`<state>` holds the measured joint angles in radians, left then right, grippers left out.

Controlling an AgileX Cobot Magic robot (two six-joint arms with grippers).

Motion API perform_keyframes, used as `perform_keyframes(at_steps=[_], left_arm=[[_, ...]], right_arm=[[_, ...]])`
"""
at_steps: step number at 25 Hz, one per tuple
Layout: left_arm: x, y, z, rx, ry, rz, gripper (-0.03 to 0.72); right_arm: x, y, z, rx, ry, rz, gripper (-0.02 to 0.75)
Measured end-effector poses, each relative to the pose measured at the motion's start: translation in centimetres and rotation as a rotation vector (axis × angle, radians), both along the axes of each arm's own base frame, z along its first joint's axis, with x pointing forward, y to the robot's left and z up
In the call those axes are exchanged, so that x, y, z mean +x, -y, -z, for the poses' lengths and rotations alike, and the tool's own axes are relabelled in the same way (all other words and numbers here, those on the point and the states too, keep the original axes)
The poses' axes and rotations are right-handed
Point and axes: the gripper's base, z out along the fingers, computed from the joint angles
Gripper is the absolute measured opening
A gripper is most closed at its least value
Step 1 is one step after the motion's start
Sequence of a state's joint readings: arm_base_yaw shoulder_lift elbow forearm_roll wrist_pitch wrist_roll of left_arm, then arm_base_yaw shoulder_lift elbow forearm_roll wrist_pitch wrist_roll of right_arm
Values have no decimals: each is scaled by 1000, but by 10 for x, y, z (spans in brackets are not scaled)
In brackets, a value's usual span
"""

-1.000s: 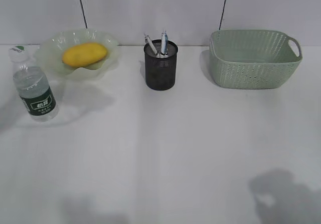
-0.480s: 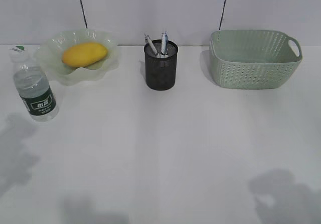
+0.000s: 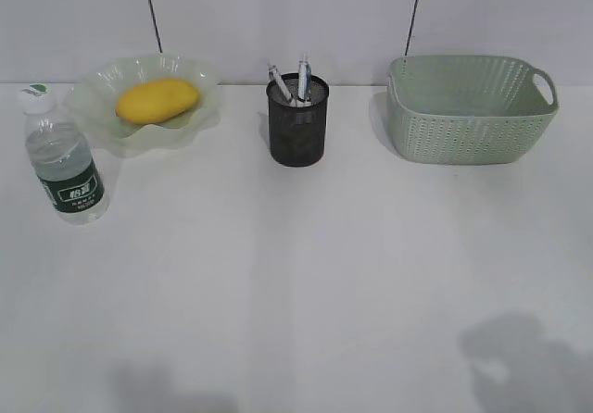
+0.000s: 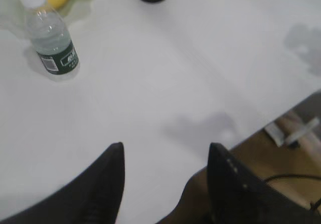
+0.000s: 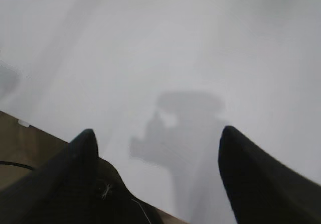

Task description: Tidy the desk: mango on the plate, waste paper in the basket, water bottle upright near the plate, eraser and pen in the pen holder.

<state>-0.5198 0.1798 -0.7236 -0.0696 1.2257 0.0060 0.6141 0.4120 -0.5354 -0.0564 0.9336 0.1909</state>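
Note:
The mango (image 3: 157, 100) lies on the green ruffled plate (image 3: 91, 107) at the back left of the desk (image 3: 296, 274). The water bottle (image 3: 63, 158) stands upright in front of the plate's left side; it also shows in the left wrist view (image 4: 50, 39). The black mesh pen holder (image 3: 297, 120) holds pens (image 3: 302, 78). The green basket (image 3: 469, 107) stands at the back right; its inside is hidden, and no waste paper or eraser shows. My left gripper (image 4: 165, 151) is open and empty above the desk's front edge. My right gripper (image 5: 156, 133) is open and empty above the desk.
Neither arm shows in the exterior view; only the right gripper's shadow (image 3: 523, 362) falls on the front right of the desk. The desk's front edge and brown floor with cables (image 4: 281, 179) show in the left wrist view.
The left arm, seen at the top left a second ago, has left the exterior view, and its shadow has gone from the desk's left side. The objects have not moved.

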Motion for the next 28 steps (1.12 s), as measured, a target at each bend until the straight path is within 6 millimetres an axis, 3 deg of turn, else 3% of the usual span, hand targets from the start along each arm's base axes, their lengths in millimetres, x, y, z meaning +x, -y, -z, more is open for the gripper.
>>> perform_keyframes(at_steps=[6, 11, 20, 28], left_arm=[[-23, -13, 19, -87, 82, -20, 408], [-16, -9, 39, -59, 16, -29, 408], [-16, -6, 41, -97, -17, -25, 408], [-14, 1, 54, -128, -99, -3, 406]], right_arm=[[0, 1, 0, -9, 7, 2, 585], [1, 2, 0, -28, 18, 3, 584], [1, 2, 0, -59, 36, -28, 584], [1, 2, 0, -84, 51, -58, 584]])
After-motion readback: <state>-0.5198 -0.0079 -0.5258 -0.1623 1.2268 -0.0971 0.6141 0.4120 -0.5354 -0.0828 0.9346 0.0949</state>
